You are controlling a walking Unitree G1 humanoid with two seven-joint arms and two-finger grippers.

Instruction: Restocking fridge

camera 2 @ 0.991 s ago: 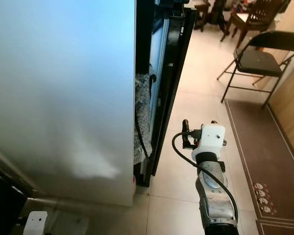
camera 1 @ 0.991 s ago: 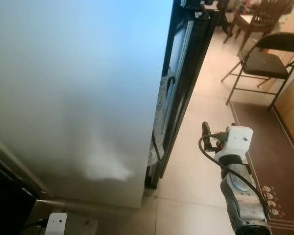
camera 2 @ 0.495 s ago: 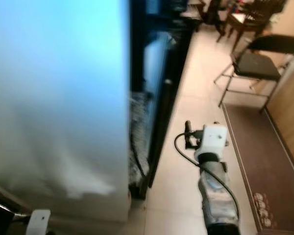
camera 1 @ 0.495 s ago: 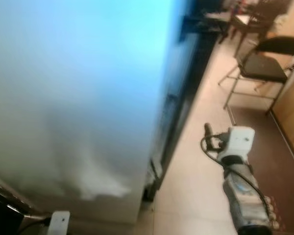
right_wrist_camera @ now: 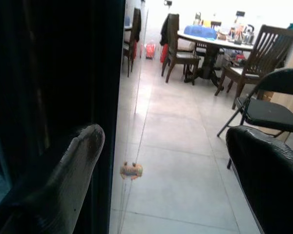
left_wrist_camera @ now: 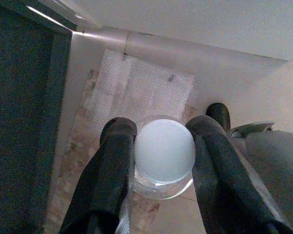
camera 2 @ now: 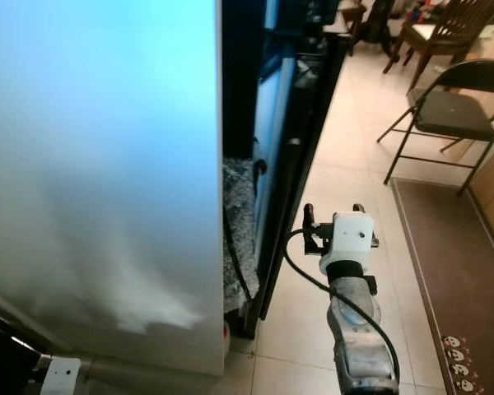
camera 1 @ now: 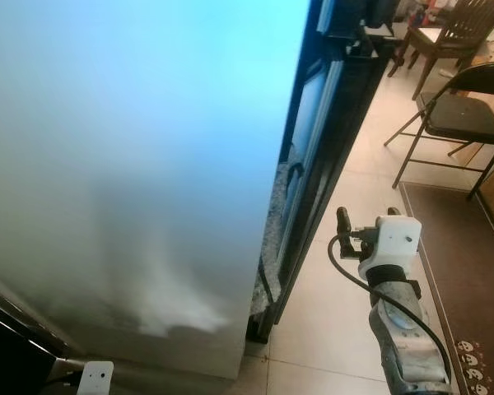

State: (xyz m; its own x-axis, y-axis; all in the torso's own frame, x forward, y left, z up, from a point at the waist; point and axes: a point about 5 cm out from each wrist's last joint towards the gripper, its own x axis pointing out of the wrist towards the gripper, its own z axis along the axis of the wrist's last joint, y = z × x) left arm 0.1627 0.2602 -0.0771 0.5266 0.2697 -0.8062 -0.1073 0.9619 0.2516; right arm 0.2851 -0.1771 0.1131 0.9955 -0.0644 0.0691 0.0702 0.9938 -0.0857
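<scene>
A tall pale fridge panel [camera 1: 140, 164] stands close on my left, with a black-framed glass door [camera 1: 325, 123] edge-on just beyond it. My left gripper [left_wrist_camera: 163, 126] hangs low at my left side, shut on a clear bottle with a round white cap [left_wrist_camera: 164, 151], seen cap-first between the two black fingers [left_wrist_camera: 112, 161]. My right gripper [camera 1: 367, 219] is held out above the tiled floor, right of the black door frame. It is open with nothing between its fingers [right_wrist_camera: 83, 146].
A black folding chair [camera 1: 465, 115] stands on the tiles to the right, with a brown mat [camera 1: 473, 271] in front of it. Wooden chairs and a dining table [right_wrist_camera: 210, 39] lie farther back. Bubble wrap [left_wrist_camera: 141, 92] lies on the floor below my left gripper.
The head view has swung and was blurred half a second ago, so the whole scene has shifted a little. My right arm keeps about the same pose.
</scene>
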